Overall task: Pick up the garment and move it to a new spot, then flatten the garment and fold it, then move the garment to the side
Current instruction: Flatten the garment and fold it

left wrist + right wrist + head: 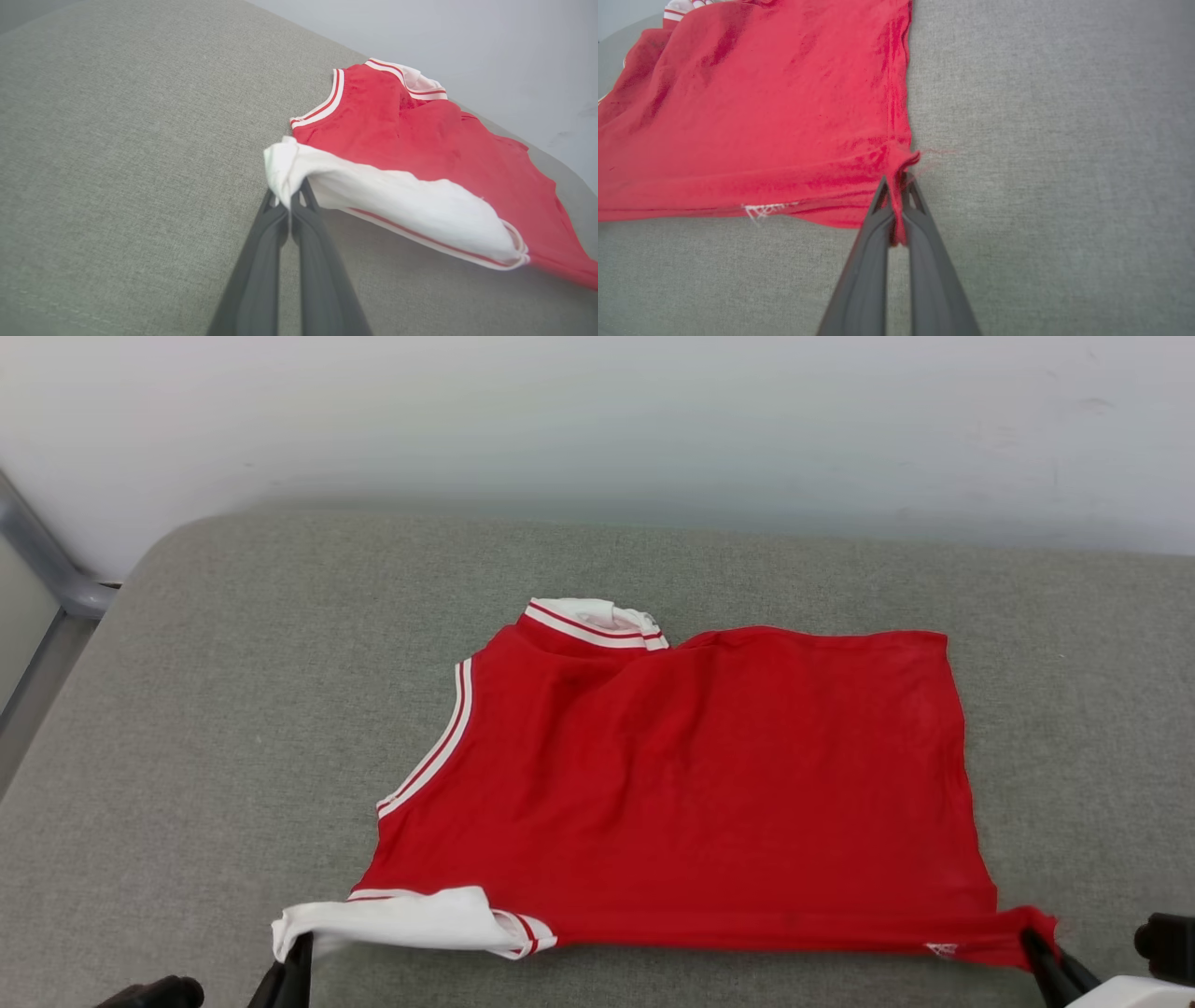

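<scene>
Jaws are clenching cloth: left gripper (297, 947) is pinching the white sleeve (401, 919) at lower left, right gripper (1032, 941) the hem corner (1013, 933) at lower right. The red jersey (691, 784) is lying mid-frame on the grey cushion (233, 709).

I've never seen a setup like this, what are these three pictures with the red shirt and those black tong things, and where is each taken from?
This is a two-armed robot. The wide picture comes from a camera on its head, looking down; the other two come from cameras on its wrists, looking along each gripper's dark fingers. A red-and-white jersey lies on a grey fabric surface. The left gripper is shut on a white sleeve, the right gripper on a red corner of the jersey.
</scene>
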Available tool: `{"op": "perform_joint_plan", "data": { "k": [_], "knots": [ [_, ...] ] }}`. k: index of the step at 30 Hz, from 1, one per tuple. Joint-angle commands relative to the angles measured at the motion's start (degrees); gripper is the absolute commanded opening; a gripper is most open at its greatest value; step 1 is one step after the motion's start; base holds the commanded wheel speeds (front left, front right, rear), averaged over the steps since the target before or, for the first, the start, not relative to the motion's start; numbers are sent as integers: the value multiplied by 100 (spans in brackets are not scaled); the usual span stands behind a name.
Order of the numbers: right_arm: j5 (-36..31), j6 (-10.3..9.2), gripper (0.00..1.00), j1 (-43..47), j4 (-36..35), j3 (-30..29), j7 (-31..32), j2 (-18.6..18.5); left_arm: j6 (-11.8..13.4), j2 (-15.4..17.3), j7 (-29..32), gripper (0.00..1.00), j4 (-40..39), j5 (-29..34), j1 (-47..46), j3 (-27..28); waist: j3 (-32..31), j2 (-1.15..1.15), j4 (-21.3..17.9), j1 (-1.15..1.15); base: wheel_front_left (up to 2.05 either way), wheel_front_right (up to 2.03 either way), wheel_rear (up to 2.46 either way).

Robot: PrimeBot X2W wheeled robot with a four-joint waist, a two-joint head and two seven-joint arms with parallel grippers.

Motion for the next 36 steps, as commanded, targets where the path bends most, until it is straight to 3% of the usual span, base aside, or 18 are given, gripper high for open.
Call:
{"op": "perform_joint_plan", "data": {
  "k": [1, 8, 15, 26, 33, 34, 36],
  "knots": [
    [-60, -12, 0, 35, -58, -68, -2, 2, 24, 84, -10, 0, -41, 35, -28, 52, 5, 0, -1, 1, 0, 0, 0],
    [-245, -12, 0, -436, -384, -109, 86, 72, -155, 189, -18, 0, -95, 251, -770, -106, 117, 0, 8, 1, 0, 0, 0],
    [-424, -10, 0, -1209, -59, 7, 163, 7, -344, -36, -134, 0, 455, 277, -1798, -270, 400, 0, 21, 1, 0, 0, 0],
    [-445, -10, 0, -2291, 994, 223, 25, -368, -904, -511, -214, 0, 2299, 93, -3518, -530, 1194, 0, 164, 1, 0, 0, 0],
    [-473, -10, 0, -2595, 1831, 552, -270, -505, -1292, -712, -26, 0, 3455, -32, -4018, -776, 1382, 0, 117, 1, 0, 0, 0],
    [-437, -10, 7, -2605, 1919, 589, -315, -492, -1345, -733, 21, 0, 3573, -57, -4053, -812, 1390, 0, 108, 1, 0, 0, 0],
    [-449, -10, 45, -2629, 2050, 670, -420, -512, -1435, -739, 75, 0, 3765, -94, -4131, -848, 1401, 0, 93, 1, 0, 0, 0]
  ]
}}
